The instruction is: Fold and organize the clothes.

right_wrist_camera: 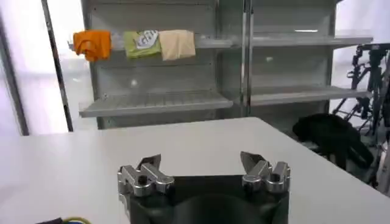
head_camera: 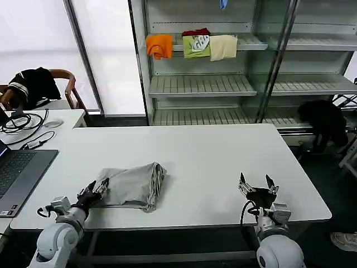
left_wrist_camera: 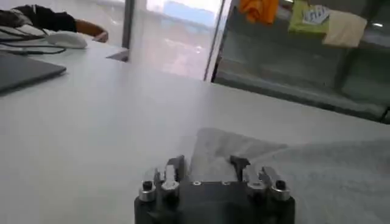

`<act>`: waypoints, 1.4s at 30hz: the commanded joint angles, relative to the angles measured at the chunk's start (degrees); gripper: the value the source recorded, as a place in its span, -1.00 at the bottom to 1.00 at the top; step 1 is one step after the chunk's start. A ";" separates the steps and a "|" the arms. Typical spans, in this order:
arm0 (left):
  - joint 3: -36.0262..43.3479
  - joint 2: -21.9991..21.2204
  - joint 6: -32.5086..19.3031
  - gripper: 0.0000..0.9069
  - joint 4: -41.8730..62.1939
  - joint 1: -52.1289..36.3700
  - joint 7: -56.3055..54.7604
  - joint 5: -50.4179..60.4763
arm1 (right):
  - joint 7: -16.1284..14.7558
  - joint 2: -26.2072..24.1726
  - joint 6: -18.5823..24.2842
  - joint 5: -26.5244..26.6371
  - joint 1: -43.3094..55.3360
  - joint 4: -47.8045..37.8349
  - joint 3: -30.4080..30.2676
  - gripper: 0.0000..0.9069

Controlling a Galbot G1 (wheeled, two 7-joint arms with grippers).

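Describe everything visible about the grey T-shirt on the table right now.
The T-shirt is light grey, soft-looking fabric, folded into a rumpled bundle, thicker and rolled along its right edge. It lies flat on the white table, near the front edge on the robot's left. The left gripper, closed, is at its left edge. No print or collar shows.

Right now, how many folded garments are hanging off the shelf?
3, side by side on one upper shelf: orange at the left end, green in the middle, cream on the right. Something red lies behind them.
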 commanded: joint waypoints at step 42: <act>-15.85 28.28 1.28 -0.98 22.91 -10.08 9.46 -4.42 | 0.55 -0.11 -0.10 0.61 1.58 -1.76 -0.44 1.00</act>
